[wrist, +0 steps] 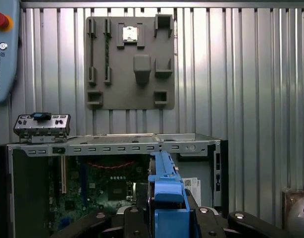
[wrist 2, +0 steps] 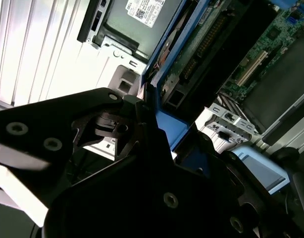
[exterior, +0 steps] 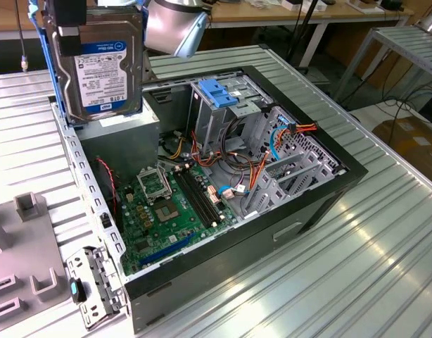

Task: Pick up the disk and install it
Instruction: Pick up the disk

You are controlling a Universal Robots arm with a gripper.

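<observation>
The disk (exterior: pixel 100 67), silver with a white and blue label and blue side rails, hangs upright above the back corner of the open computer case (exterior: pixel 314 204), at the exterior view's left. It is just over the grey power-supply box (exterior: pixel 121 141). My gripper (exterior: pixel 67 15) is shut on the disk's upper end. In the first wrist view the disk (wrist: pixel 164 191) appears edge-on as a blue rail between the black fingers (wrist: pixel 129 220). The second wrist view has the blue rail (wrist 2: pixel 169 59) running past the gripper body.
Inside the case are a green motherboard (exterior: pixel 167 204), cable bundles and a metal drive cage with a blue handle (exterior: pixel 219 95). A grey fixture plate (exterior: pixel 26 267) and a small bracket (exterior: pixel 93 282) lie beside the case on the ribbed metal table (exterior: pixel 357 274).
</observation>
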